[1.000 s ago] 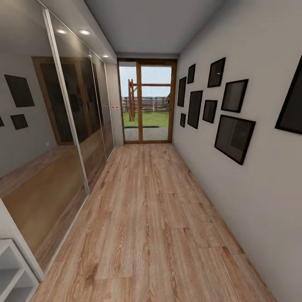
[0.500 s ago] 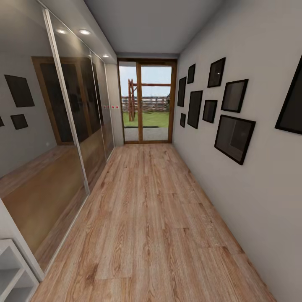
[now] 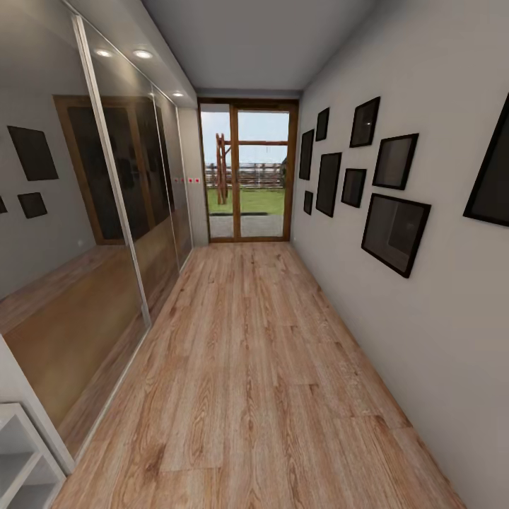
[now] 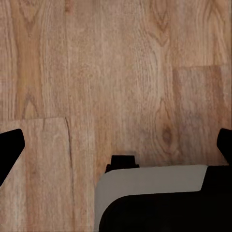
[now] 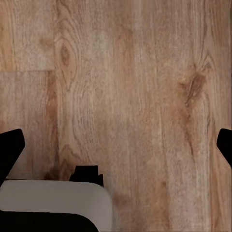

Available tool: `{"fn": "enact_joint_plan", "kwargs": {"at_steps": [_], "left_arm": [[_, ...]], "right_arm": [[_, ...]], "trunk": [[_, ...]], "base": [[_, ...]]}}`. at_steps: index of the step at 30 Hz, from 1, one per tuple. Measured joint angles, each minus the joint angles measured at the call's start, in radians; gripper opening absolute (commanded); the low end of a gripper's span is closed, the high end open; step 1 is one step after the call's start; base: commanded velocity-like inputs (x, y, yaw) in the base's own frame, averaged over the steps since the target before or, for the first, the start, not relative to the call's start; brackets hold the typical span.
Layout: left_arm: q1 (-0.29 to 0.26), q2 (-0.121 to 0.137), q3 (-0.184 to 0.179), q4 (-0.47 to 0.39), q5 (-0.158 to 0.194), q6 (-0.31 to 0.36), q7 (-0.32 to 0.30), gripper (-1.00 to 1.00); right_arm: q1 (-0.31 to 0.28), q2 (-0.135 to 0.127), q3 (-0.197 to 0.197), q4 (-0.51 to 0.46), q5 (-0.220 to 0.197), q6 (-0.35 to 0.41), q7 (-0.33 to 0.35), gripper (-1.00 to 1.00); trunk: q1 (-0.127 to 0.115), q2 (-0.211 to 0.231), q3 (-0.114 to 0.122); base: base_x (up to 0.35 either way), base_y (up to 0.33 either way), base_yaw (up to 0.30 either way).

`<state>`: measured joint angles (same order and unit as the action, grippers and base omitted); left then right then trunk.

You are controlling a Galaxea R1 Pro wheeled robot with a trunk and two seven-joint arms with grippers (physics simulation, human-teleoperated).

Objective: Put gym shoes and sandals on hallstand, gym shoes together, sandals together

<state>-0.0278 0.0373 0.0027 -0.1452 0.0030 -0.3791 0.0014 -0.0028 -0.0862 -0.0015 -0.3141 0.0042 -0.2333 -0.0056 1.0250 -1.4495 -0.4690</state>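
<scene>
We face the glass door at twelve o'clock along bare corridor floor; both grippers' fingers spread open, empty; a white shelf unit at eight o'clock.

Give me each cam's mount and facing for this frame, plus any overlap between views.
Head view: on the robot's head, facing down the corridor floor toward the glass door; mirrored wardrobe on the left, picture frames on the right.
Left wrist view: near the left gripper, facing down at the floor; dark fingertips at both edges, robot base below.
Right wrist view: near the right gripper, facing down; fingertips apart, base there too.
Shared: wood-plank floor in all three.
</scene>
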Motion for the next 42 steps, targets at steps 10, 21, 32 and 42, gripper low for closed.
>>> {"fn": "enact_joint_plan", "kwargs": {"at_steps": [10, 21, 32, 42], "left_arm": [[-0.062, 0.018, 0.003, -0.151, 0.005, -0.001, 0.0, 1.0], [-0.107, 0.018, 0.003, -0.169, 0.007, -0.001, -0.001, 1.0], [-0.129, 0.019, 0.003, -0.171, 0.004, -0.002, -0.01, 1.0], [-0.131, 0.053, 0.006, -0.173, 0.006, -0.003, -0.01, 1.0]], "right_arm": [[-0.005, -0.006, -0.004, -0.166, -0.002, -0.01, 0.0, 1.0], [-0.021, -0.002, -0.004, -0.259, -0.007, -0.012, 0.001, 1.0], [-0.045, 0.001, -0.003, -0.304, -0.004, -0.013, 0.003, 1.0], [-0.054, 0.003, 0.002, -0.303, -0.002, -0.051, 0.007, 1.0]], "trunk": [[0.0, 0.0, 0.0], [0.0, 0.0, 0.0], [0.0, 0.0, 0.0], [0.0, 0.0, 0.0]], "base": [[0.0, 0.0, 0.0], [0.0, 0.0, 0.0], [0.0, 0.0, 0.0], [0.0, 0.0, 0.0]]}}
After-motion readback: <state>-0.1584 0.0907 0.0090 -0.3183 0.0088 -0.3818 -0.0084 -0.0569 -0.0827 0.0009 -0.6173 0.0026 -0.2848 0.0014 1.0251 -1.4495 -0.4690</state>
